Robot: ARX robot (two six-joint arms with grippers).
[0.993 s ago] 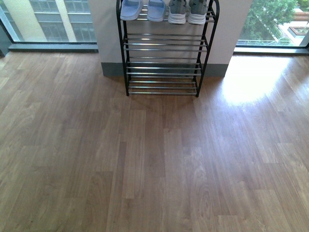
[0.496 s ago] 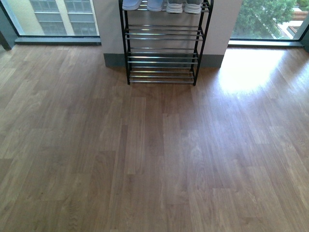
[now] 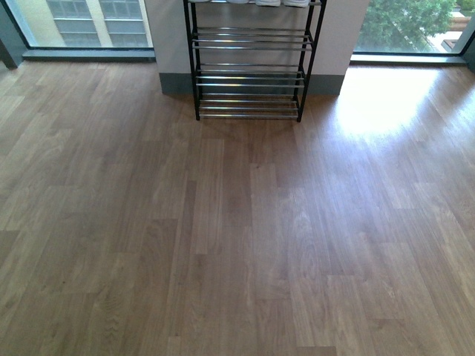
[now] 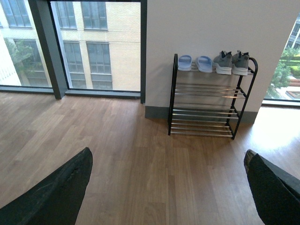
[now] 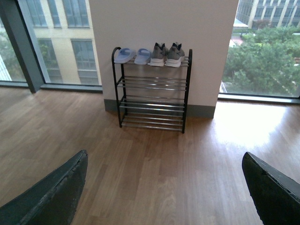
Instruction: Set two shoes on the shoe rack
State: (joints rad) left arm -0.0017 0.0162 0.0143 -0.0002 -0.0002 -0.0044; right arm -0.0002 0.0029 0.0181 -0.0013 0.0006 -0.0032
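The black shoe rack (image 3: 249, 74) stands against the wall across the wooden floor. On its top tier a pair of pale blue slides (image 4: 194, 63) sits beside a pair of grey sneakers (image 4: 231, 63). The right wrist view shows the same row on the rack (image 5: 152, 83), slides (image 5: 132, 55) next to sneakers (image 5: 167, 54). In the front view only the soles show at the upper edge. My left gripper (image 4: 168, 187) is open above bare floor, far from the rack. My right gripper (image 5: 164, 187) is open too, holding nothing.
A white wall pillar (image 5: 164, 23) with a grey skirting backs the rack. Floor-to-ceiling windows (image 3: 82, 22) (image 3: 415, 26) flank it. Wood plank floor (image 3: 237, 237) stretches between me and the rack, with a bright glare patch (image 3: 386, 104) at the right.
In the front view the rack has shrunk and slid upward, so I am farther from it. The shoes on top have almost left the frame.
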